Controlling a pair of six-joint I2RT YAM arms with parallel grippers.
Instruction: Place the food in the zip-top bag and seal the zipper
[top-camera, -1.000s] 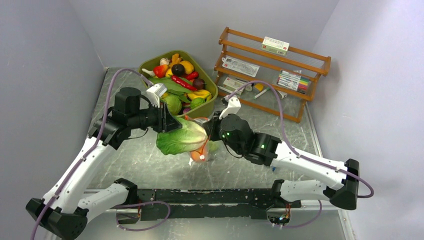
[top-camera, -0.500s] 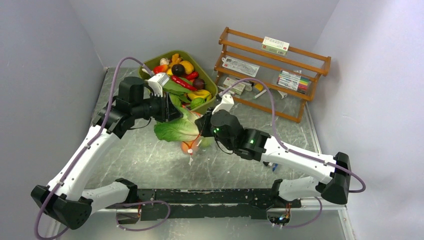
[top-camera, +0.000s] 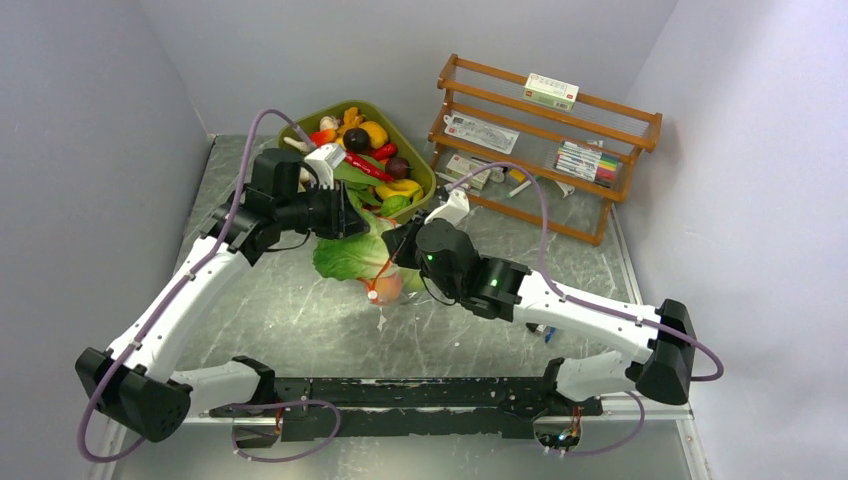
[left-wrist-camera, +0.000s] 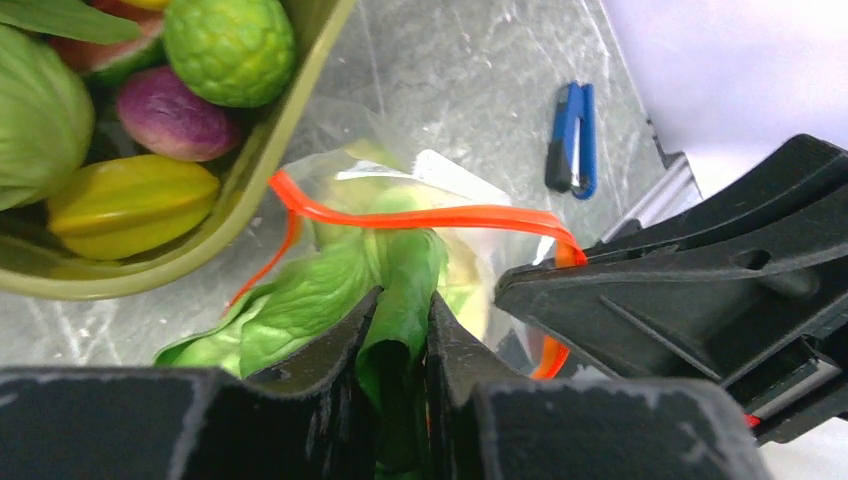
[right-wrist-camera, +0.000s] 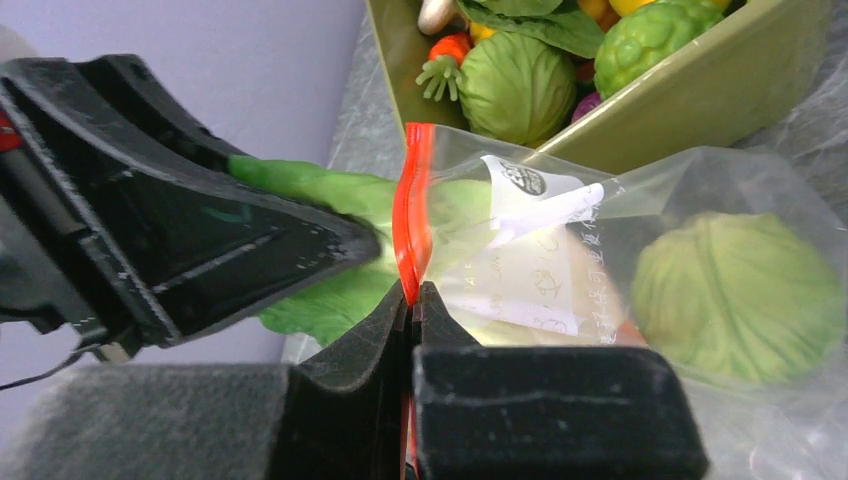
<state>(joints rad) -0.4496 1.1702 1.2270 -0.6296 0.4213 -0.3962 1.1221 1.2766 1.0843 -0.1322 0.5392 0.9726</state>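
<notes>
The left gripper (left-wrist-camera: 403, 318) is nearly closed, its two black fingers clamped on a fold of the green lettuce (left-wrist-camera: 300, 300) at the bottom centre of the left wrist view. The leaf runs up from the fingers into the mouth of the zip-top bag (left-wrist-camera: 350, 130), just below the orange-red zipper (left-wrist-camera: 450, 216) that arcs across the middle of the frame.

The right gripper (right-wrist-camera: 412, 298) is fully closed, pinching the zipper (right-wrist-camera: 412, 200) at the bottom centre of the right wrist view. The strip rises straight up from the fingertips. To its right hangs the clear zip-top bag (right-wrist-camera: 650, 190), with a white label (right-wrist-camera: 540, 190) near the mouth and a round green cabbage (right-wrist-camera: 740, 300) inside at the right of the frame. To the left of the strip the lettuce (right-wrist-camera: 320, 300) sticks out of the mouth.

In the top view the two grippers meet at the centre, above the table (top-camera: 300, 320). An orange-pink peach (top-camera: 386, 288) shows low in the bag. The olive-green tub (top-camera: 290, 128) of toy food sits just behind, at upper centre. A blue-handled tool (left-wrist-camera: 572, 135) lies on the table at the upper right of the left wrist view, and a wooden rack (top-camera: 545, 140) stands at the upper right of the top view.
</notes>
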